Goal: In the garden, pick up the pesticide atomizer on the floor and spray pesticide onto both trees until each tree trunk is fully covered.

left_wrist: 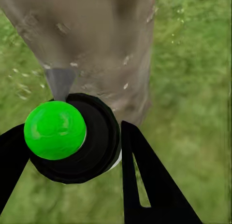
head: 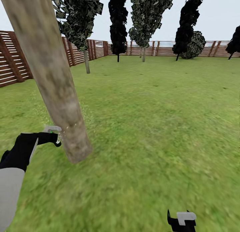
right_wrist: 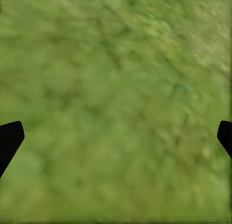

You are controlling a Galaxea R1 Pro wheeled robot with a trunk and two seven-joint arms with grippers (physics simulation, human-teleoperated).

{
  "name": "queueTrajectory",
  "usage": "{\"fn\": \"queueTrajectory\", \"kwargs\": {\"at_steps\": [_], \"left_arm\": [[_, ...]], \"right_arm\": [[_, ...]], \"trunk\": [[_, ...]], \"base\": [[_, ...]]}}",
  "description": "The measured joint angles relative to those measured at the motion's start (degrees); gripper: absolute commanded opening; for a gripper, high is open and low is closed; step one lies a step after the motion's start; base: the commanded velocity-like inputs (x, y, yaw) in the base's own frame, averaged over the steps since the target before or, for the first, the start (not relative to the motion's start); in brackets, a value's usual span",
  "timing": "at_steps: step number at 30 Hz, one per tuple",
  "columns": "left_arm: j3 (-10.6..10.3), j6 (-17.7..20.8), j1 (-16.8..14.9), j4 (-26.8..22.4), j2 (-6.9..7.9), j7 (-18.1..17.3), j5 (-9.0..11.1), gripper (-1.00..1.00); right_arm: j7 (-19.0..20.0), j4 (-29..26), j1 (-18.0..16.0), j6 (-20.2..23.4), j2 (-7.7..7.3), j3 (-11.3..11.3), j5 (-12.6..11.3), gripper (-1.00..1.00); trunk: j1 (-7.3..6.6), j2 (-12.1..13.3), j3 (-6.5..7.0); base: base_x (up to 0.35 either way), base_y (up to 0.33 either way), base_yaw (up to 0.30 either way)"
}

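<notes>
A thick, mottled grey-brown tree trunk [head: 56,92] leans across the left of the head view and meets the grass near my left hand. My left gripper [head: 55,138] is shut on the pesticide atomizer [head: 52,129], held close beside the trunk's base. In the left wrist view the atomizer [left_wrist: 77,151] sits between the black fingers [left_wrist: 145,175]. It is a dark round cylinder seen end-on, with a bright green dome on top. Its grey nozzle [left_wrist: 60,81] points at the trunk [left_wrist: 96,40]. Pale specks float around the bark. My right gripper [head: 181,222] hangs open over bare grass.
Grass lawn [head: 150,125] stretches to a brown slatted fence [head: 13,63] at the left and back. Several other trees stand far off, one with a thin pale trunk [head: 87,62] and another [head: 143,53] by the back fence. A dark round shrub [head: 195,45] stands at the back right.
</notes>
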Motion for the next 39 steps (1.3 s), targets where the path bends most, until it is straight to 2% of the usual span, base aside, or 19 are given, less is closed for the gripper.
{"fn": "queueTrajectory", "kwargs": {"at_steps": [1, 3, 5, 6, 7, 8, 11, 13, 26, 28, 31, 33, 36, 39], "left_arm": [[-0.24, 0.68, -0.07, -0.87, -0.30, -0.01, -0.18, -1.00], [-0.48, 4.97, -1.29, -4.53, -0.13, -0.07, -0.43, -1.00], [-0.47, 6.57, -4.99, -5.52, 0.30, -0.22, -0.59, -1.00], [-0.47, 8.64, -6.49, -5.57, 0.64, -0.30, -1.16, -1.00], [-0.41, 11.11, -7.24, -5.73, 1.63, -0.46, -0.68, -1.00], [-0.45, 12.12, -7.44, -5.79, 3.54, -2.00, -0.69, -1.00], [-0.60, 12.39, -6.78, -8.05, 4.35, -6.93, -0.29, -1.00], [-0.61, 12.88, -6.79, -9.59, 4.32, -7.58, -0.34, -1.00], [-0.34, 12.93, -6.56, -10.12, 4.78, -7.44, -0.99, -1.00], [-0.06, 12.92, -6.54, -10.09, 4.84, -7.40, -2.75, -1.00], [0.12, 13.01, -6.55, -10.13, 4.86, -7.39, -3.72, -1.00], [0.11, 12.92, -6.52, -10.12, 5.82, -7.35, -4.58, -1.00], [0.10, 13.01, -6.47, -10.09, 6.35, -7.35, -4.48, -1.00], [-0.32, 12.99, -6.24, -9.36, 6.12, -7.18, -4.49, -1.00]], "right_arm": [[0.00, 0.00, 0.00, 0.00, 0.00, 0.00, 0.00, 1.00], [0.00, 0.00, 0.00, 0.00, 0.00, 0.05, 0.00, 1.00], [0.00, 0.00, 0.00, 0.00, 0.00, 0.03, 0.00, 1.00], [0.00, 0.00, 0.00, 0.00, 0.00, 0.03, 0.00, 1.00], [0.00, 0.00, 0.00, 0.00, 0.00, 0.03, 0.00, 1.00], [0.00, 0.00, 0.00, 0.00, 0.00, 0.04, 0.00, 1.00], [0.00, 0.00, 0.00, 0.00, 0.00, 0.06, 0.02, 1.00], [0.00, 0.00, 0.00, 0.00, 0.00, 0.02, 0.00, 1.00], [0.00, -0.04, 0.00, 0.00, 0.00, 0.01, 0.00, 1.00], [0.00, -0.04, 0.00, 0.00, 0.00, 0.03, 0.00, 1.00], [0.00, 0.00, 0.00, 0.00, 0.08, 0.05, 0.00, 1.00], [0.00, 0.00, 0.00, 0.00, 0.09, 0.06, 0.00, 1.00], [0.00, 0.00, 0.00, 0.00, 0.09, 0.05, 0.00, 1.00], [0.00, 0.00, 0.00, 0.00, 0.09, 0.05, 0.00, 1.00]], "trunk": [[0.00, 0.00, 0.00], [-0.01, 0.00, 0.01], [0.00, 0.00, 0.00], [0.00, 0.00, 0.00], [0.00, 0.00, 0.00], [0.00, 0.00, 0.00], [-0.01, -0.01, 0.00], [0.00, 0.00, 0.00], [0.00, 0.00, 0.00], [0.00, 0.00, 0.00], [0.00, 0.00, 0.00], [0.00, 0.00, 0.00], [0.00, 0.00, 0.00], [0.00, 0.00, 0.00]], "base": [[-0.020, 0.000, 0.000], [-0.005, 0.000, 0.000], [-0.001, 0.000, 0.000], [0.000, 0.000, 0.000], [0.000, 0.000, 0.000], [0.000, 0.000, 0.000], [0.040, -0.124, 0.000], [0.066, -0.251, 0.000], [0.071, -0.261, 0.000], [0.167, -0.236, 0.003], [0.052, -0.262, 0.217], [-0.064, -0.272, 0.273], [-0.084, -0.273, 0.277], [-0.009, -0.274, 0.278]]}}
